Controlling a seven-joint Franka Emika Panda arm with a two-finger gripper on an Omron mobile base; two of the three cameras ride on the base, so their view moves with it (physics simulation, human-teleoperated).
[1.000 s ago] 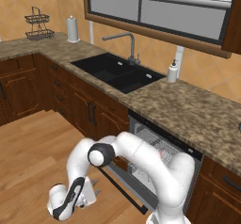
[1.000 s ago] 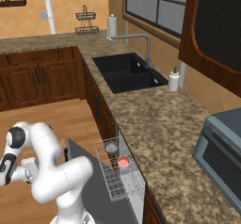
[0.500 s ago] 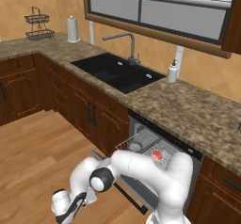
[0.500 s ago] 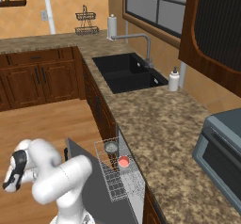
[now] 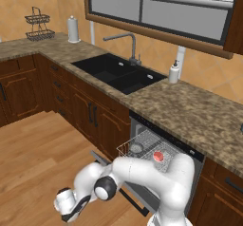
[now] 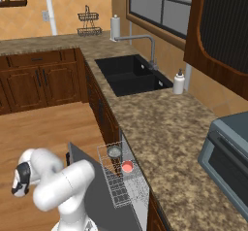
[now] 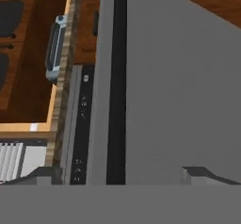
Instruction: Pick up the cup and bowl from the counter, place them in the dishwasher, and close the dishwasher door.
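Below open dishwasher door [image 6: 94, 186], gripper [image 5: 71, 213] spread wide; cup [image 6: 127, 166], bowl [image 6: 114, 151] racked

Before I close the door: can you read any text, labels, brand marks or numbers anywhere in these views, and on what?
None can be read.
Dishwasher control strip: small pale marks, too blurred to read.
Soap dispenser: no label to make out.
Toaster oven: no lettering to make out.

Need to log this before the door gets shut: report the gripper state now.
Gripper: open, holding nothing; jaws spread wide under the lowered dishwasher door.
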